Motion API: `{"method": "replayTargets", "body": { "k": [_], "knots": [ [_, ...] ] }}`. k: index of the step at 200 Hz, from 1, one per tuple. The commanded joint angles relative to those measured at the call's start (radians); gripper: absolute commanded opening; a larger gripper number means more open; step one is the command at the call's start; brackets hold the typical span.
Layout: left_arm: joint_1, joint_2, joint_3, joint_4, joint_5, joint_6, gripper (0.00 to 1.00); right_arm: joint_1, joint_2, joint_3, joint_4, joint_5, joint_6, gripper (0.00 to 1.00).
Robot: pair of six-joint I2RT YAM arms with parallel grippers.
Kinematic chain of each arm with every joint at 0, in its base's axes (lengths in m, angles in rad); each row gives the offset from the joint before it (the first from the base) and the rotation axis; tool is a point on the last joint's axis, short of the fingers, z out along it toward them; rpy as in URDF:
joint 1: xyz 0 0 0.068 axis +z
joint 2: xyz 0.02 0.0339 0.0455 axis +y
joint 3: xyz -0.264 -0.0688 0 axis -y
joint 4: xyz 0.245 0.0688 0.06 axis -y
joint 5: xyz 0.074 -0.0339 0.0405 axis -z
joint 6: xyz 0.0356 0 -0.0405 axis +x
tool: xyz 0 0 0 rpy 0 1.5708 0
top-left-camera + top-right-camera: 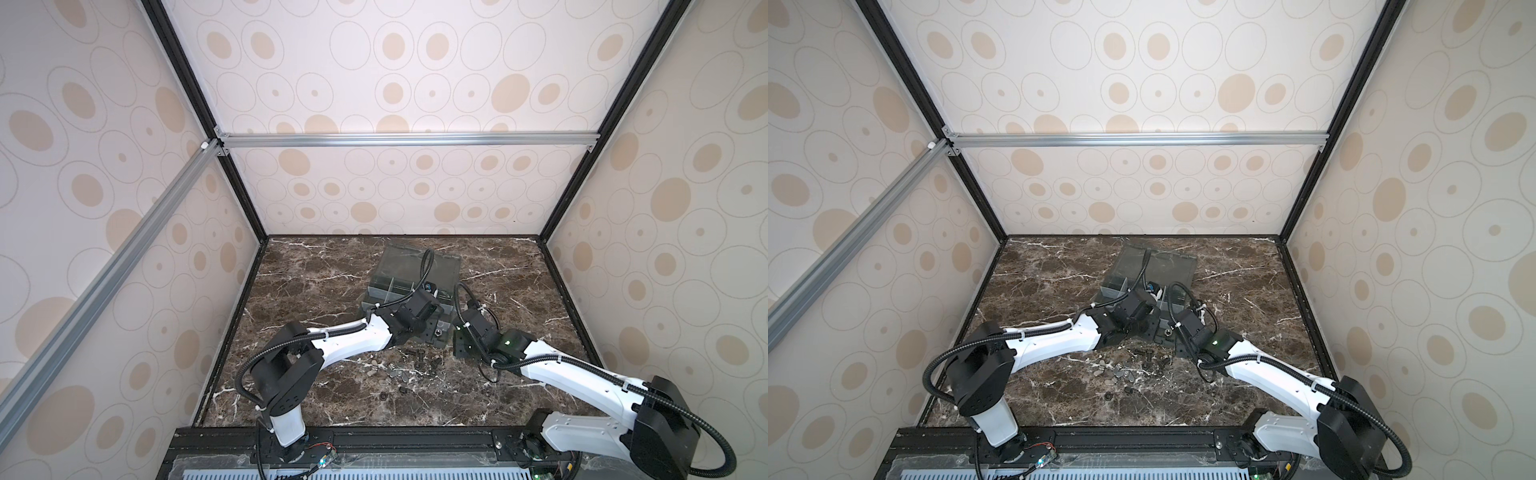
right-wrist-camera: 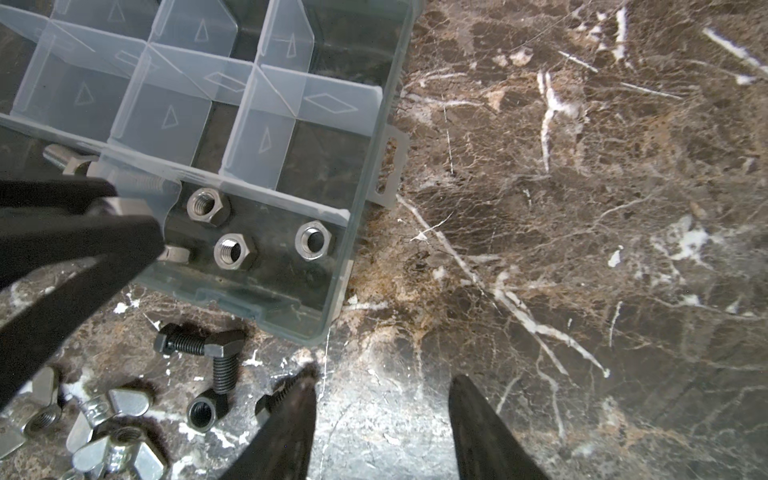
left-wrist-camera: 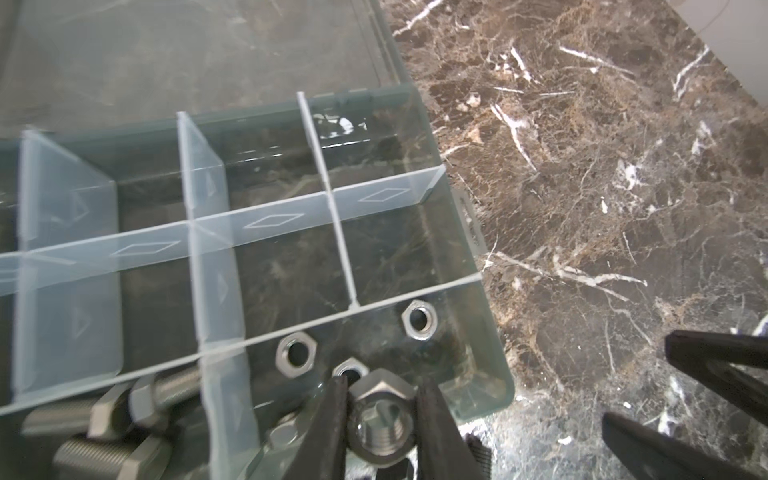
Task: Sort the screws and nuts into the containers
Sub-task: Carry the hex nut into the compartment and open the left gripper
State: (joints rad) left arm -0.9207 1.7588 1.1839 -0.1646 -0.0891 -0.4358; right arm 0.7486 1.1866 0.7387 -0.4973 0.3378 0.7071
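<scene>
Between the nearly closed fingers of the left gripper [image 3: 383, 390] I have a silver hex nut [image 3: 380, 432], pinched across its sides just above the corner cell [image 3: 386, 332] of the organizer box [image 3: 496, 357], where other nuts [image 3: 296, 354] lie flat. I judge it to be hard steel, light but smooth, so it could twist out unless I clamp on two opposite flats. A drop should not hurt it, though it may bounce on the stiff plastic. Silver screws [image 3: 166, 392] fill the neighbouring cell. Black screws [image 2: 199, 345] and wing nuts [image 2: 120, 449] wait loose on the marble table [image 2: 582, 208]. The right gripper [image 2: 384, 378] hovers beside the box corner, jaws apart and empty. I read no brand or lettering, only triangles and diamonds moulded into the dividers [image 2: 330, 103].
</scene>
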Motion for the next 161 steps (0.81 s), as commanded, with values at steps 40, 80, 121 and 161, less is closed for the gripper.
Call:
{"method": "replayTargets", "body": {
  "k": [40, 80, 121, 161],
  "knots": [
    [0.01, 0.045, 0.028, 0.006, 0.047, 0.032, 0.22, -0.023, -0.047, -0.015, -0.043, 0.047, 0.015, 0.56],
    [0.015, 0.063, 0.041, 0.019, 0.058, 0.026, 0.26, -0.028, -0.049, -0.015, -0.043, 0.047, 0.02, 0.56],
    [0.019, 0.068, 0.039, 0.028, 0.069, 0.025, 0.27, -0.03, -0.048, -0.011, -0.048, 0.05, 0.022, 0.56],
    [0.021, 0.064, 0.027, 0.037, 0.078, 0.023, 0.37, -0.031, -0.041, -0.002, -0.055, 0.048, 0.02, 0.56]
  ]
}}
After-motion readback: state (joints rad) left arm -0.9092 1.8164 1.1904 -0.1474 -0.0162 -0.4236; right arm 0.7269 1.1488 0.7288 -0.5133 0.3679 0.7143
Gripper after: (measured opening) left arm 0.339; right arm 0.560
